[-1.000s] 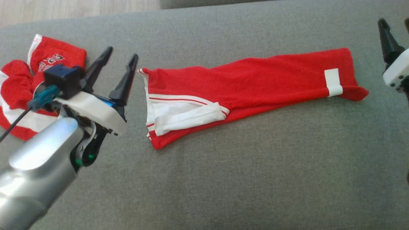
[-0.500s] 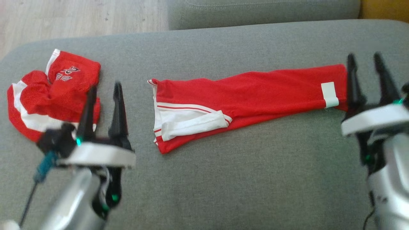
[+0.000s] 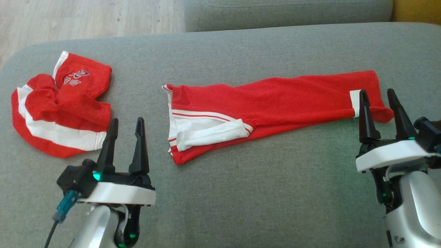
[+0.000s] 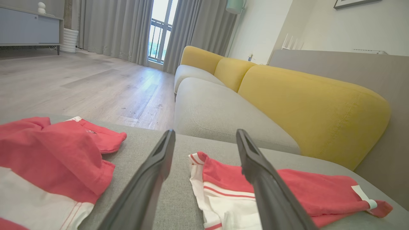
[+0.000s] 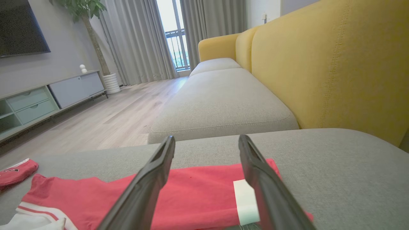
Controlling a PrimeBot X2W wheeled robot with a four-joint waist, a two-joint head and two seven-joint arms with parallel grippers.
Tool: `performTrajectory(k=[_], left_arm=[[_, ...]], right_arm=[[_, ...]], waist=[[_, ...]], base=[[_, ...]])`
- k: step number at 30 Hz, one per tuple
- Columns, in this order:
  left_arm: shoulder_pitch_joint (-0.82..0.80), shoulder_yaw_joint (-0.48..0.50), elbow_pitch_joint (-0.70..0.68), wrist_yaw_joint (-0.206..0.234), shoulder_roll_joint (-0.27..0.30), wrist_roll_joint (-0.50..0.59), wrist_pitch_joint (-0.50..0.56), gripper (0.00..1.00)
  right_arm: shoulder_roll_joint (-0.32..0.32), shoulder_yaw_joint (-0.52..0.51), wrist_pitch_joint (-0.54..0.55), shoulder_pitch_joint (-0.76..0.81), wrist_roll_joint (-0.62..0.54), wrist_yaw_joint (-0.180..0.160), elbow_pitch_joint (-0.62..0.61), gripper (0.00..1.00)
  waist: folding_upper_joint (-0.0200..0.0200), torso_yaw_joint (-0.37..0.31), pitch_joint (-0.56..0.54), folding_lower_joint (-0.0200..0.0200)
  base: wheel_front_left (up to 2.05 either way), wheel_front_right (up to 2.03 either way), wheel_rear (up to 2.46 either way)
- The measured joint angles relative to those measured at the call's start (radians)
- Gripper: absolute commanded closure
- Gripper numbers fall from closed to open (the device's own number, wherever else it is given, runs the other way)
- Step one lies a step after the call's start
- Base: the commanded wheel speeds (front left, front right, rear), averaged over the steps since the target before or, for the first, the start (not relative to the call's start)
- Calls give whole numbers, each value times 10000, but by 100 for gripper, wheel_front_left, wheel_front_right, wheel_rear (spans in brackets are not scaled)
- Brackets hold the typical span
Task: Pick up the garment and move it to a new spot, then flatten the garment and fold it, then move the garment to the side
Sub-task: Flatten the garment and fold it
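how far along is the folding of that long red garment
Done: the long red garment lies flat on the grey cushion, folded lengthwise into a strip. In hand: nothing; the left pincer and right pincer are open and empty, the right one near the strip's white-tagged end. Left: probably folding it shorter, then moving it aside.

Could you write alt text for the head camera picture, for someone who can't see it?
A long red garment with white trim lies flat across a grey sofa cushion. The open left gripper is at lower left, the open right gripper by the garment's right end. A crumpled red-and-white garment lies at far left.
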Motion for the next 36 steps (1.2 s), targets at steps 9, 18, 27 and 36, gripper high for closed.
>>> performTrajectory(k=[9, 18, 27, 36], left_arm=[[-144, 368, 426, -623, -483, 635, 0, 0], [-919, 430, 675, -940, -830, 892, 0, 0], [-1153, 458, 892, -1030, -991, 892, 0, 0], [-1217, 527, 909, -1037, -1016, 920, 0, 0]], right_arm=[[4, -623, 629, -244, -389, 0, 98, 0], [405, -3877, 2362, -2523, -1369, 0, 2355, 0], [552, -5281, 3275, -3443, -2738, 0, 3747, 0], [721, -5695, 3668, -3830, -3062, 0, 4192, 12]], waist=[[0, 134, 447, 0], [0, 415, 1387, 2], [0, 719, 1915, 2], [0, 743, 2094, 0]], base=[[0, 0, 0], [0, 0, 0], [0, 0, 0], [0, 0, 0]])
